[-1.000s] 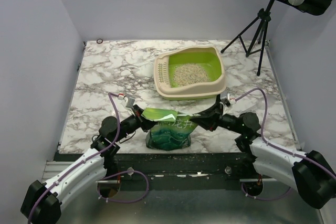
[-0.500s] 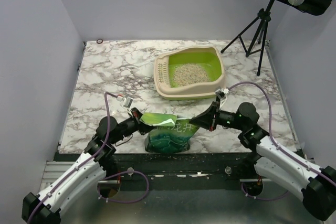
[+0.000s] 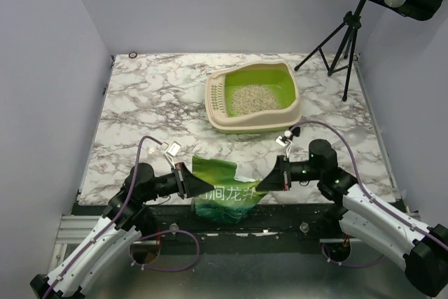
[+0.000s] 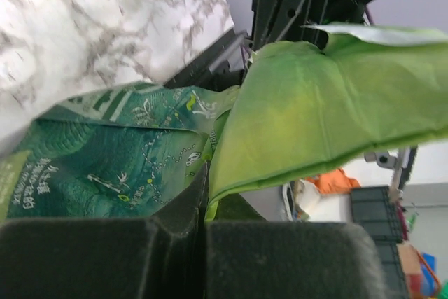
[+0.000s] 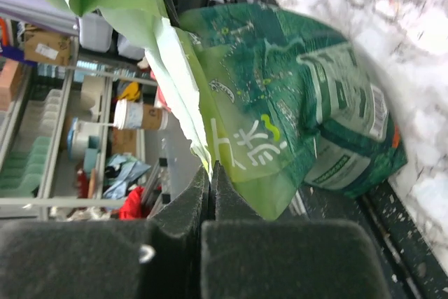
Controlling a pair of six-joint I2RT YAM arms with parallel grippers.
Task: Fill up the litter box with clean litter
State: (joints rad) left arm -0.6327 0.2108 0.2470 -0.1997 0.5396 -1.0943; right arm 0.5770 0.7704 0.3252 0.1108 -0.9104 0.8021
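The litter box point(image 3: 252, 126), far-centre on the desk point(image 3: 154, 96), is holding little litter point(image 3: 250, 97). Left end effector point(image 3: 190, 180) and right end effector point(image 3: 268, 181) are gripping the green bag point(image 3: 225, 194) by its top edges; filling is seemingly barely begun.

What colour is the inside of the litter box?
Lime green; the litter box shows best in the top external view.

TEXT CHECK | green bag point(image 3: 225, 197): large white Chinese characters across front, strokes too blurred to read with certainty | side panel point(image 5: 343, 113): small white print, illegible
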